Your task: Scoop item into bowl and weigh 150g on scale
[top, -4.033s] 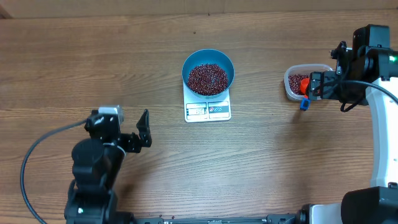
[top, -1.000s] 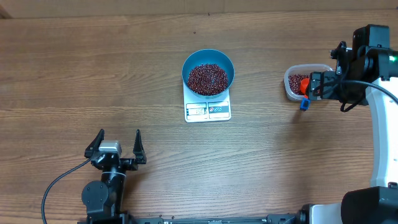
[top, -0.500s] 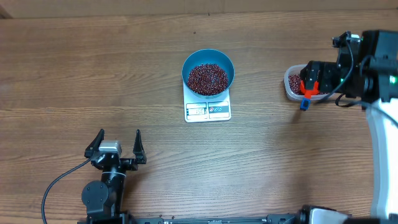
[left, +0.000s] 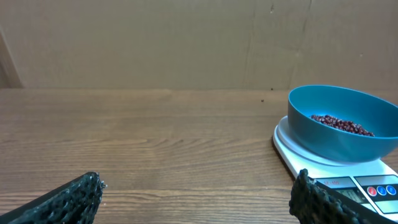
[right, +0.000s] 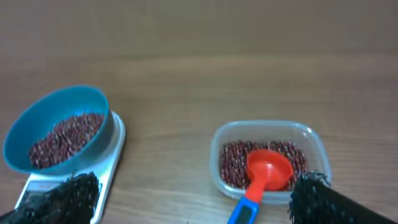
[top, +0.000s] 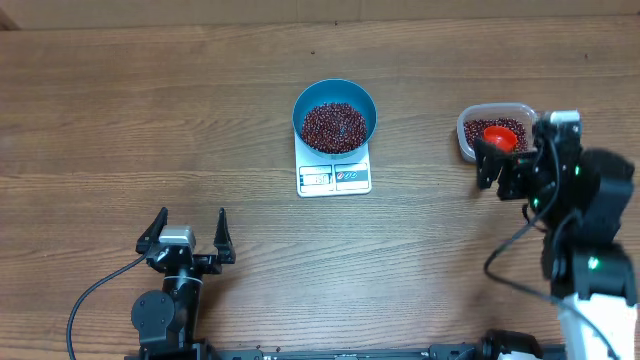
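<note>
- Two sets of fingers are spread wide and hold nothing: the right fingers [right: 326, 200] and the left fingers [top: 220, 228].
- The red scoop [right: 267, 169] lies in the clear tub [right: 219, 163], just ahead of the right fingers. Its blue handle points back at them.
- The blue bowl [top: 299, 108] sits on the white scale [top: 334, 178], far ahead of the left fingers and a bit to their right. It is off to the left of the right fingers.
- A big heap of beans [top: 334, 127] is in the bowl, and more beans are in the tub.
- I think the job now is to check the weight. The numbers on the scale are too small to read.
- If more beans are needed, the right fingers should close on the blue handle, not the red cup.
- Take only a few beans each time and tip them in slowly.
- Keep the scoop above the bowl and do not bump the bowl or the scale, or the number will jump.
- The left fingers can wait low on the surface, well away.
</note>
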Controlling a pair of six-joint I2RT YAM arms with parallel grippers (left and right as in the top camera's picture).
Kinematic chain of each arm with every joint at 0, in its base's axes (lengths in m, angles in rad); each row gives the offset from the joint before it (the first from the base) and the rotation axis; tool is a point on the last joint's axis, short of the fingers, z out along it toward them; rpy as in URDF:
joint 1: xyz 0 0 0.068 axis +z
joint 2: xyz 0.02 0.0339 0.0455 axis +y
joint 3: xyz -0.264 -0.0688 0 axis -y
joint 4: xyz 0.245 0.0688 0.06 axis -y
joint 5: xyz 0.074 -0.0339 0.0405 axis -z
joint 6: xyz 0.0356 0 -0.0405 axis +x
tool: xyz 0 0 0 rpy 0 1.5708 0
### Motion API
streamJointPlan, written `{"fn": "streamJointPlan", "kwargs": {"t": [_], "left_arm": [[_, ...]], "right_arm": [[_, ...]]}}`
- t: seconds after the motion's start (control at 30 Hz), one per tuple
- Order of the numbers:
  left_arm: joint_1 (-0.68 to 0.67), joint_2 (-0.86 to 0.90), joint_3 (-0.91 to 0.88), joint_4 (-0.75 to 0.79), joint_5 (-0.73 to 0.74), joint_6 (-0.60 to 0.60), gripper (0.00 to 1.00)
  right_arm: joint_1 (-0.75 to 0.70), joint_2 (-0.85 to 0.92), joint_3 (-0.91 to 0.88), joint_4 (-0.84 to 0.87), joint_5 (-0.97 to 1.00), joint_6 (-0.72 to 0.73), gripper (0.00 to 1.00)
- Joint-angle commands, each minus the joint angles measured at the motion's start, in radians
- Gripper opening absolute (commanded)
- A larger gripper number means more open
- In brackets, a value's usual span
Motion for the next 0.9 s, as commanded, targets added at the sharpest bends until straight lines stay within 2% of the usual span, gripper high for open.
{"fn": "streamJointPlan", "kwargs": {"t": [0.0, 0.23, 0.33, 0.87], "left_arm": [[0.004, -0.010, -0.003, -0.003, -0.010, 0.000, 0.99], [0.004, -0.010, -0.003, -0.004, -0.010, 0.000, 1.00], [0.004, -0.010, -0.003, -0.003, -0.010, 0.000, 1.00], [0.004, -0.010, -0.003, -0.004, -0.010, 0.000, 0.99]], "right_arm": [[0.002, -0.112, -0.131, 0.092, -0.041, 0.007, 1.00], [0.002, -0.354, -0.423, 0.376, -0.064, 0.034, 1.00], [0.002, -0.433, -0.512, 0.446, -0.073, 0.035, 1.00], [0.002, -0.718, -0.752, 0.484, -0.083, 0.056, 1.00]]}}
